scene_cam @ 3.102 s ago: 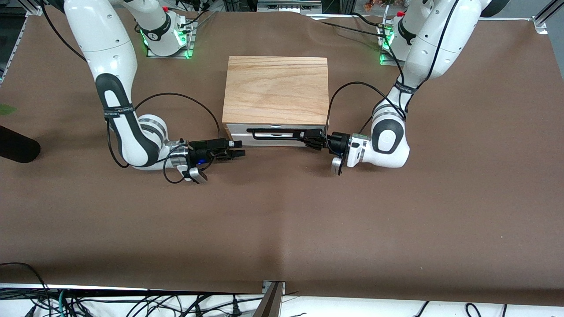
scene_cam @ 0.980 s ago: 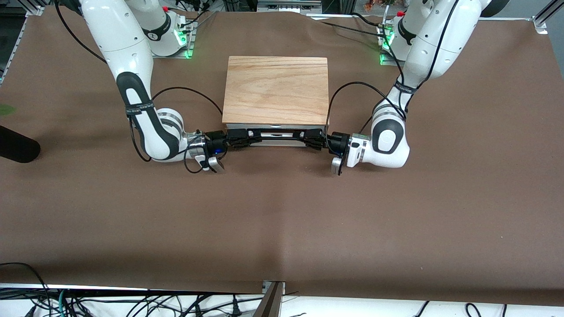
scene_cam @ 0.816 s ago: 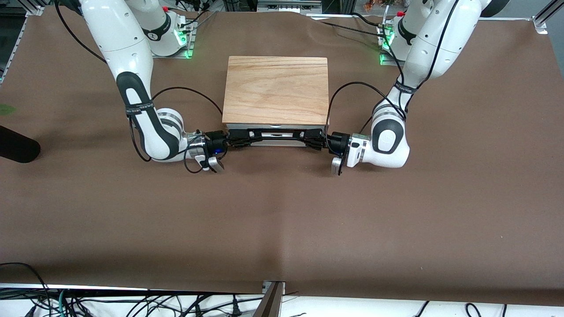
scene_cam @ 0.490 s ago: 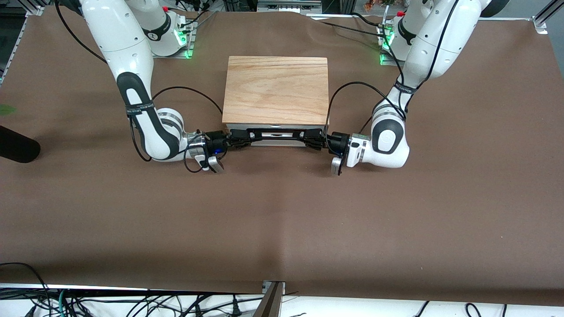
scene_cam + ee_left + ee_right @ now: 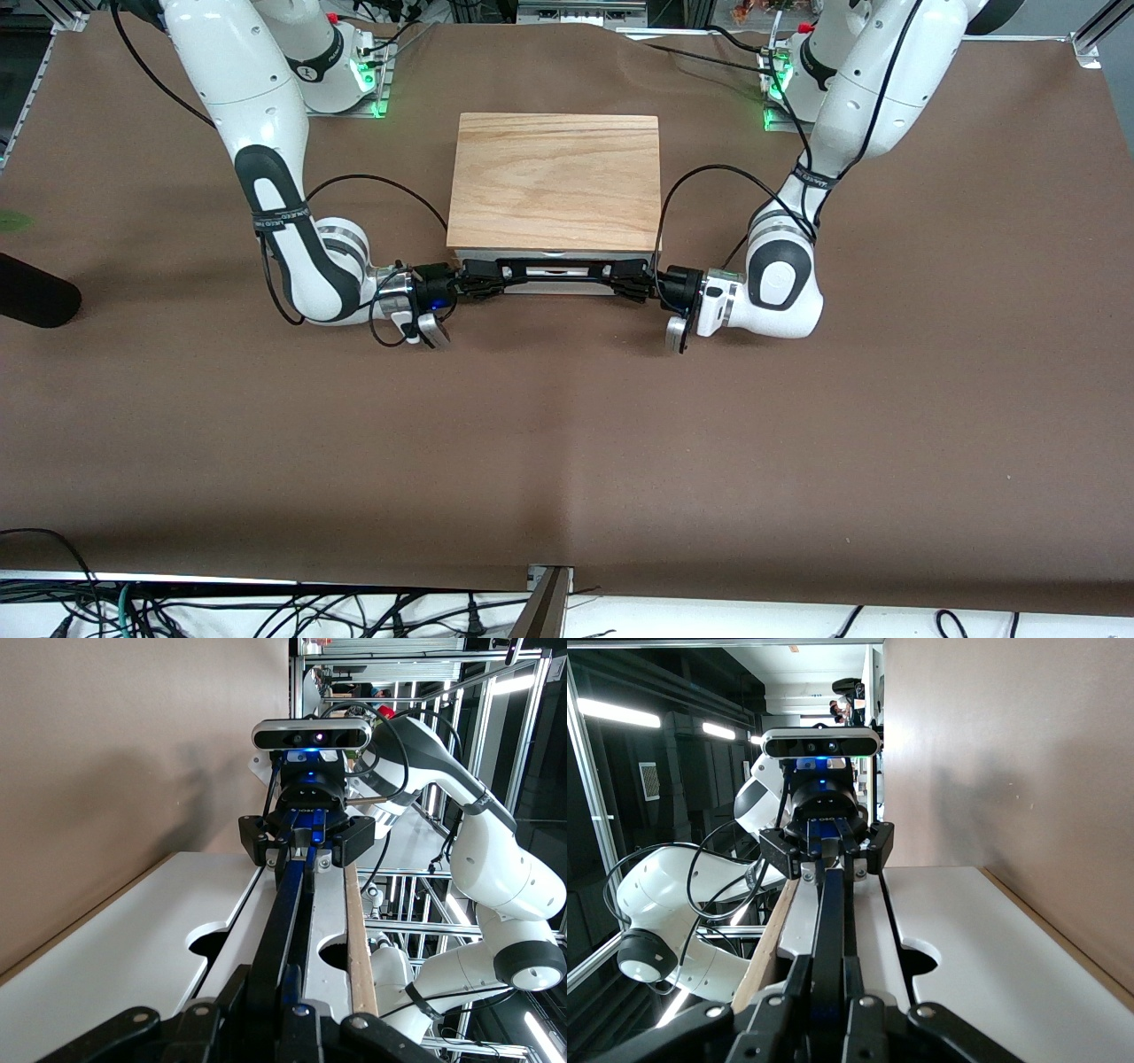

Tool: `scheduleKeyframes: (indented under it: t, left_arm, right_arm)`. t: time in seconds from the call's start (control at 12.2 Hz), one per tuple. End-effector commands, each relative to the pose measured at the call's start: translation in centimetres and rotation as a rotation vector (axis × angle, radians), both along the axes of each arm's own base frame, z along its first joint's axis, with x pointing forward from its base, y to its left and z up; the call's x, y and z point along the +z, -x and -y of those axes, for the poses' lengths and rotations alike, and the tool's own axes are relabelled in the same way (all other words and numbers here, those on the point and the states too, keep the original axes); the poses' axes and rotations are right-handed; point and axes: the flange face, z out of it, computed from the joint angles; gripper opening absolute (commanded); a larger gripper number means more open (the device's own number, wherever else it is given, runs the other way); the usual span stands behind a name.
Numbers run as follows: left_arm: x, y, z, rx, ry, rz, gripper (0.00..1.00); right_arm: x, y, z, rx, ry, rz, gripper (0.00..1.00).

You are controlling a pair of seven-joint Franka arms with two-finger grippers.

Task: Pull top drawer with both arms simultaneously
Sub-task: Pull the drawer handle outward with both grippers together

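The top drawer (image 5: 558, 257) has a white front just under the cabinet's wood top (image 5: 555, 182); none of its inside shows. Its black bar handle (image 5: 554, 266) runs across the front. My right gripper (image 5: 483, 276) is shut on the handle's end toward the right arm. My left gripper (image 5: 620, 280) is shut on the other end. In the left wrist view my left gripper (image 5: 276, 997) clamps the handle (image 5: 288, 904) beside the white front (image 5: 330, 904), with the right gripper (image 5: 306, 846) at the bar's other end. The right wrist view mirrors this: my right gripper (image 5: 828, 990), the handle (image 5: 830, 904), the left gripper (image 5: 827, 850).
A lower white drawer front (image 5: 133, 948) with a cut-out notch lies under the top one, also in the right wrist view (image 5: 974, 948). The brown table cover (image 5: 567, 443) stretches wide in front of the cabinet. Both forearms lie low beside the cabinet front.
Three seconds ago my right gripper was open beside the cabinet; it has moved onto the handle's end and shut. Over the last second nothing but my right gripper's jaws has visibly moved. The left arm has kept still.
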Motion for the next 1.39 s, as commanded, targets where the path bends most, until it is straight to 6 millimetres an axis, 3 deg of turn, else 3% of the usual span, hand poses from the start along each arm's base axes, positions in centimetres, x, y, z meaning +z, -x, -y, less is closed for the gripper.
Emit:
scheduleKeyframes:
  t: [0.0, 0.24, 1.06, 1.31]
  left_arm:
    - [1.4, -2.1, 1.8, 0.005, 0.034, 0.028, 0.00]
    - [2.5, -3.9, 2.6, 0.011, 0.032, -0.001, 0.00]
    - [6.1, -9.2, 2.8, 0.009, 0.005, 0.002, 0.00]
    - [6.6, -10.9, 2.9, 0.019, 0.019, 0.036, 0.00]
  right_arm:
    - [0.1, -1.5, 0.6, -0.030, -0.001, 0.027, 0.12]
    - [-0.1, -2.7, 0.6, -0.043, 0.000, 0.030, 0.12]
    - [-3.3, -8.9, 1.5, -0.114, 0.003, 0.045, 0.10]
    - [-3.1, -10.6, 1.8, -0.135, 0.017, 0.038, 0.10]
